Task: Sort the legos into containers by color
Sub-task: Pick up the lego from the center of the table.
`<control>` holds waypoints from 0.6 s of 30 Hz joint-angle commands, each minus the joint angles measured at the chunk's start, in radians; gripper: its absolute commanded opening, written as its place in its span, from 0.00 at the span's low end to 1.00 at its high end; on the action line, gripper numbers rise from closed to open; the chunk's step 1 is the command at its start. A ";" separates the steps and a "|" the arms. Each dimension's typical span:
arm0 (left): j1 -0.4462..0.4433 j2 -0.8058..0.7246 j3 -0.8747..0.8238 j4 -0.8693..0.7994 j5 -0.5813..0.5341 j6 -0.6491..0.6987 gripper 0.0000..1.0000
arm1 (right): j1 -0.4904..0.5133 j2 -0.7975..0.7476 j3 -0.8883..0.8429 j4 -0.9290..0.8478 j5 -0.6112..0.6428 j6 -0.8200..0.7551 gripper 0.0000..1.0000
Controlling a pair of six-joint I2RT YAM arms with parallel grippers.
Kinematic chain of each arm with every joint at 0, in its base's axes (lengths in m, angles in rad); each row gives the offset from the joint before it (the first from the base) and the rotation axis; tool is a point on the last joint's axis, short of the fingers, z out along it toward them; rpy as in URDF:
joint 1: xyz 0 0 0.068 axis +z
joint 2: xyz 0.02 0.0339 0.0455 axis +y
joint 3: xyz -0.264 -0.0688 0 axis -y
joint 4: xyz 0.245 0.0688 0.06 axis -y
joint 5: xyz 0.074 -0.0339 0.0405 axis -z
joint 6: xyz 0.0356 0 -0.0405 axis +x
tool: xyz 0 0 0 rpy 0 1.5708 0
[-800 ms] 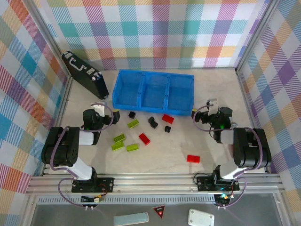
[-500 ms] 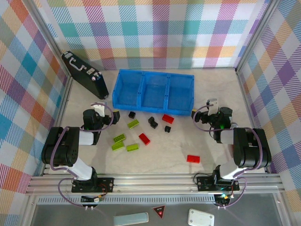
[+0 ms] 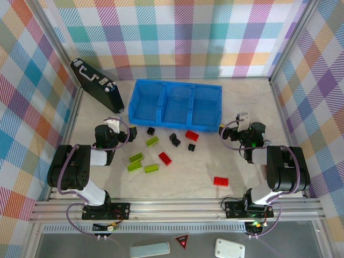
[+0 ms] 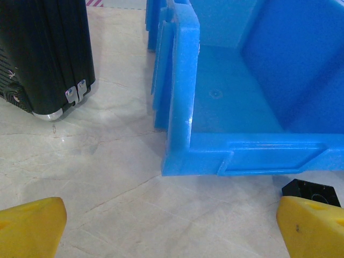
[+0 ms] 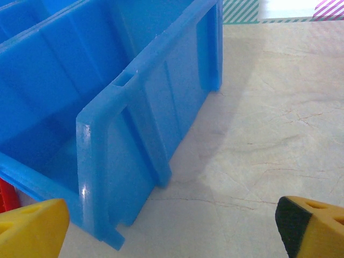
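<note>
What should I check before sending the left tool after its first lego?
1. The left tool is open and empty: ok.
2. The right tool is open and empty: ok.
3. The blue tray has no legos in its three compartments yet: ok.
4. The black lego beside the left tool lies apart from the tray's front wall: ok.
5. The briefcase stands left of the tray, off the path: ok.
</note>
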 commanded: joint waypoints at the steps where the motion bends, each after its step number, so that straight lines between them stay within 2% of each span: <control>1: 0.009 0.000 -0.014 0.036 0.032 0.015 1.00 | -0.001 -0.002 -0.009 0.032 -0.028 -0.013 0.99; 14: 0.009 -0.005 -0.020 0.045 0.027 0.015 1.00 | 0.000 -0.006 -0.017 0.043 -0.027 -0.015 0.99; 18: 0.002 -0.027 -0.036 0.052 -0.013 0.010 1.00 | 0.001 -0.030 -0.039 0.066 -0.002 -0.006 0.99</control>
